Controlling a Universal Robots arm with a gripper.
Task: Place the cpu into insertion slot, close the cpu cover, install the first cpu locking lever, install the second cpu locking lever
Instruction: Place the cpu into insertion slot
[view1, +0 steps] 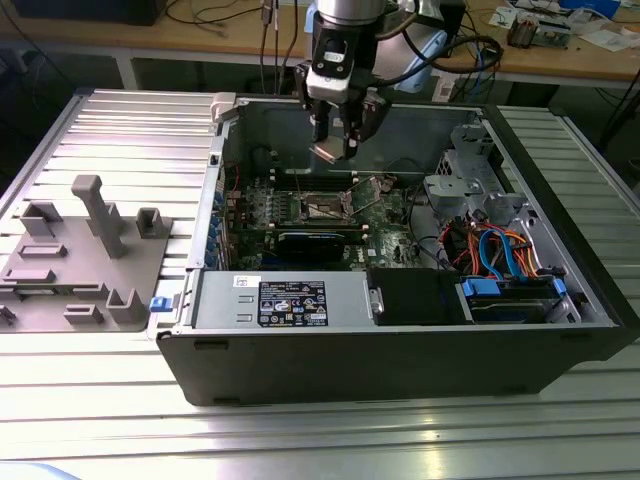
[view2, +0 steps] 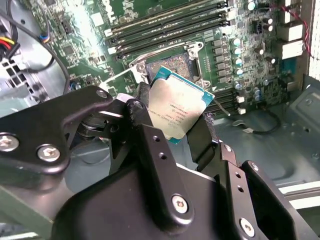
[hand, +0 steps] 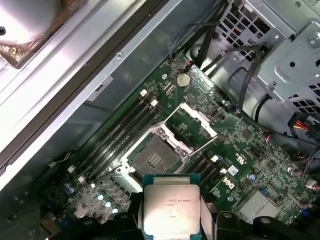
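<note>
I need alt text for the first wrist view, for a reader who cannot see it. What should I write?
The pincer grips the cpu by two opposite edges, silver top facing the camera, above a green motherboard. Beyond it the insertion slot lies bare, with the cpu cover swung open beside it.

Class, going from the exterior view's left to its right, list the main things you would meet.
The grey moulded fixture → the gripper holding the cpu → the orange and blue cables.
</note>
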